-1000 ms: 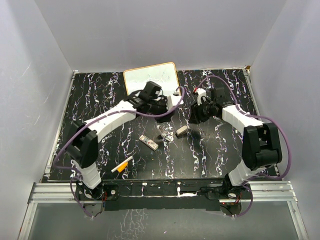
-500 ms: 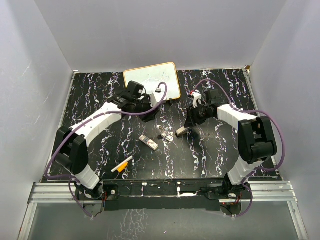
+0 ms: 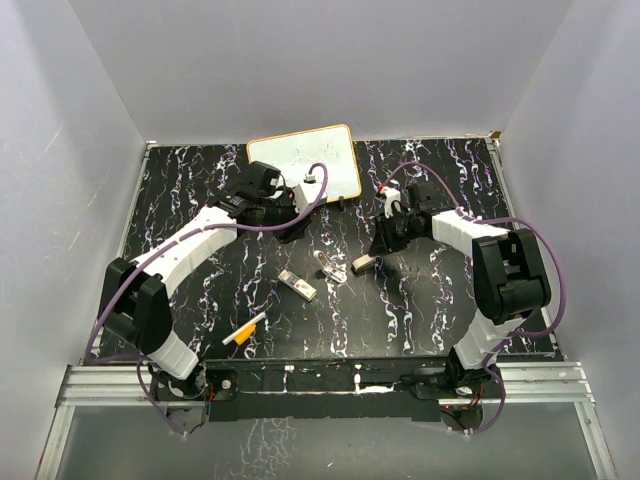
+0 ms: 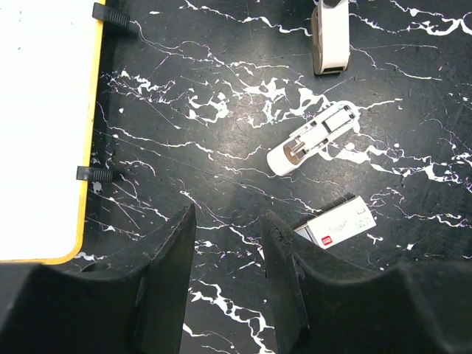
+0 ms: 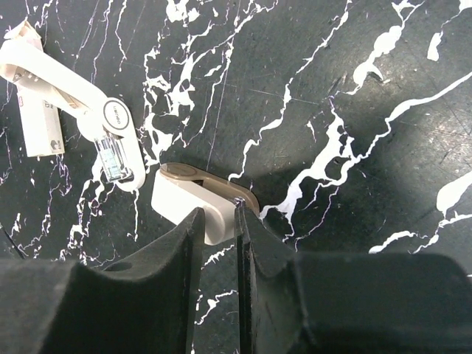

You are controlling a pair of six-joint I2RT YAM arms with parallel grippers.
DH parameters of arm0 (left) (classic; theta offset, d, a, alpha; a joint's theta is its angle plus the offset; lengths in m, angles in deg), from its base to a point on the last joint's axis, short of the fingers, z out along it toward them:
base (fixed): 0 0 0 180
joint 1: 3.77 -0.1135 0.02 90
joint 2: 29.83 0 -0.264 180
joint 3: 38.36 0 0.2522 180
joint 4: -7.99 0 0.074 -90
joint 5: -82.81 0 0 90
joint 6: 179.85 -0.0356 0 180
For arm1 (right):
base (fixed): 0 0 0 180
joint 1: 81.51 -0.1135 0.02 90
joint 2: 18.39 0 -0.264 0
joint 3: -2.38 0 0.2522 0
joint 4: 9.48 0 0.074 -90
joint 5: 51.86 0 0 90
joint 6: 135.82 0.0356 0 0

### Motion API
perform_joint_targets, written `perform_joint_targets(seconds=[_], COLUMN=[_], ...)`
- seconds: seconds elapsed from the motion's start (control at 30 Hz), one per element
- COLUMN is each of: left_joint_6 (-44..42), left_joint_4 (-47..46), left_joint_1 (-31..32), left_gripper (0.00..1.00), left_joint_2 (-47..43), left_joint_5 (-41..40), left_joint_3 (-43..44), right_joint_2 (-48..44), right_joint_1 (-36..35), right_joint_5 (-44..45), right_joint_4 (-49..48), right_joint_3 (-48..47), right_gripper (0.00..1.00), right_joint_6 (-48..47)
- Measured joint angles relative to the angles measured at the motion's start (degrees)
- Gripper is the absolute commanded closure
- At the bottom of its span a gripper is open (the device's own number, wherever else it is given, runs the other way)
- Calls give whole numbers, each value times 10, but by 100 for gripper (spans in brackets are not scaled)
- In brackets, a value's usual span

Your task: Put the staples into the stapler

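Top: left hand [image 3: 288, 212] hangs over the desk [image 3: 430, 300] beside the whiteboard [image 3: 305, 160]; right hand [image 3: 378, 242] is down at a beige block [image 3: 362, 263]. Staples [image 3: 298, 285] lie flat mid-desk, just left of the opened stapler [image 3: 325, 265]; marker [image 3: 245, 330] is nearer the bases
Left wrist: left hand's fingers [image 4: 173, 273] stand apart, nothing between
Right wrist: right hand's fingers [image 5: 254, 251] are nearly together, clamped on the block's near end; staples at left edge

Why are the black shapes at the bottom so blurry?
Left wrist view: the left tool sits very near the lens, so it looks soft, while the staples pack looks sharp. Right wrist view: the right tool blurs likewise.
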Motion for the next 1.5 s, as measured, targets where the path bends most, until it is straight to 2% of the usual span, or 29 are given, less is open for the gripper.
perform_joint_targets(seconds=[0.4,0.5,0.6,0.97,1.03,1.1,1.17,1.23,1.27,1.5], left_joint_6=[-4,-4,-4,-8,-8,-8,-8,-8,-7,1], left_joint_4=[1,3,3,4,4,2,2,-1,-1,-6], left_joint_1=[-3,-5,-6,-10,-12,-13,-14,-16,-17,-29], left_gripper=[60,60,60,60,60,60,60,60,60,59], left_joint_2=[-1,-1,-1,-1,-1,-2,-3,-5,-6,-15], left_joint_5=[-6,-7,-9,-14,-15,-16,-17,-17,-17,-16], left_joint_3=[0,0,0,0,-2,-6,-10,-16,-19,-26], right_joint_2=[2,2,14,14,13,10,2,-17,-29,-88], right_joint_1=[-6,-10,-19,-35,-36,-35,-33,-32,-32,-33], right_joint_5=[12,20,71,96,113,122,123,117,108,24], right_joint_4=[-36,-42,-35,-16,0,13,23,35,41,81], right_joint_3=[15,15,26,19,10,0,-7,-11,-11,-11], right_gripper=[90,91,92,87,83,75,61,39,34,22], right_joint_6=[9,10,-4,-16,-21,-27,-37,-60,-78,-226])
